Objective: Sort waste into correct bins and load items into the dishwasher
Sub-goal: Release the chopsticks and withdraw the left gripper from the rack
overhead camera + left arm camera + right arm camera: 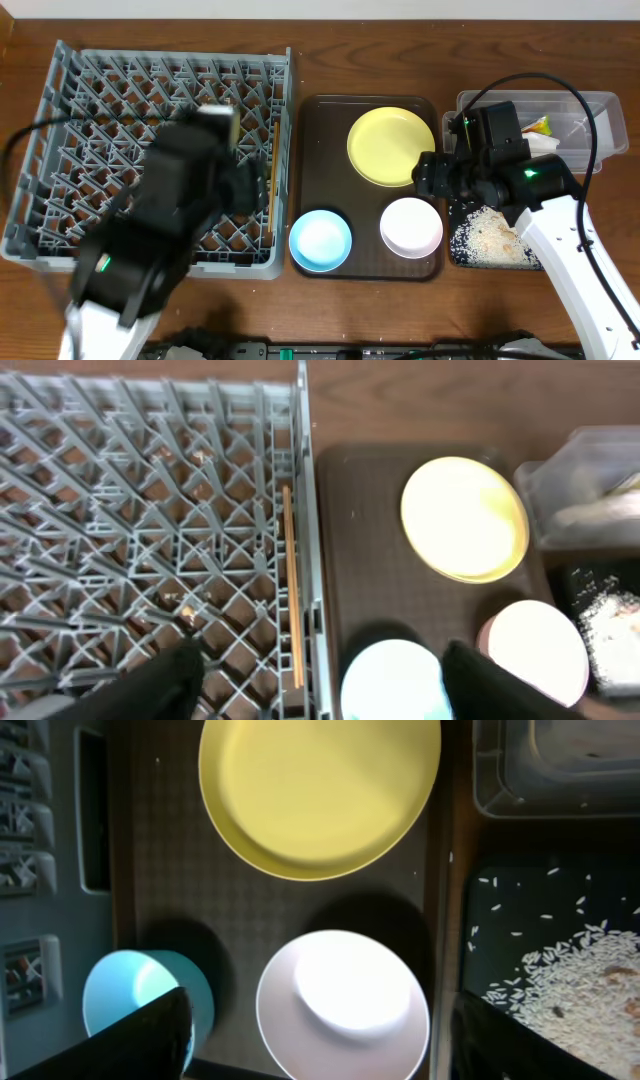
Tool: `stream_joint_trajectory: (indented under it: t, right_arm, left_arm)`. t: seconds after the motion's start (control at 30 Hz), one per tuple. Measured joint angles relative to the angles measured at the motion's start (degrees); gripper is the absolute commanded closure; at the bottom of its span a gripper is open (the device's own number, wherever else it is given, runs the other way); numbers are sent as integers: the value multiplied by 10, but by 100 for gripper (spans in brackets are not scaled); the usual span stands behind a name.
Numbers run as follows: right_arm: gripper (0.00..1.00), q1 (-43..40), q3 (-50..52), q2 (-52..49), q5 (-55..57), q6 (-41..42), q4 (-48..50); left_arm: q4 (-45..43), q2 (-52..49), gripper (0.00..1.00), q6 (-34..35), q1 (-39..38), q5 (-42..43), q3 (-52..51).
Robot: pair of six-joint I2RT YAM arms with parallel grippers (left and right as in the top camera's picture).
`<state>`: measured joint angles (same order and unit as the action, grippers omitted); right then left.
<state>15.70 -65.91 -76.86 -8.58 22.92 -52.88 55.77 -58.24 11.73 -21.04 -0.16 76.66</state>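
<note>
The grey dish rack fills the left end of the worktop. Overhead, the left arm above it is only a dark blur. The left wrist view is sharper: two wooden chopsticks lie inside the rack along its right wall. The left tool is spread wide, its dark fingers straddling that wall and the light blue bowl. The chopsticks lie just ahead of the gap.

At mid-worktop the brown serving tray carries the yellow plate at the far side, the blue bowl front left and the white bowl front right. The right tool is also spread wide, with the white bowl under the gap and the plate ahead.

At the right end, the overhead view shows the green-yellow wrapper and white napkin in the clear tub. The right wrist view shows single grains of rice in the black tray.
</note>
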Motion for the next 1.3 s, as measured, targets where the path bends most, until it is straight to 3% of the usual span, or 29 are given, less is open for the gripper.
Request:
stream_joint_trajectory:
  t: [0.03, 0.07, 0.33, 0.4, 1.13, 1.3]
  right_arm:
    - [1, 0, 0, 0, 0, -1, 0]
    - [1, 0, 0, 0, 0, -2, -1]
    - [1, 0, 0, 0, 0, -9, -5]
    - [1, 0, 0, 0, 0, -9, -5]
    - [1, 0, 0, 0, 0, -9, -5]
    - [1, 0, 0, 0, 0, -9, -5]
  left_arm:
    - [2, 14, 14, 1, 0, 0, 0]
    - [3, 27, 14, 2, 0, 0, 0]
    - [12, 80, 12, 2, 0, 0, 0]
    - [19, 81, 7, 2, 0, 0, 0]
    - [59, 79, 5, 0, 1, -3, 0]
    - [-3, 127, 5, -6, 51, -20, -28]
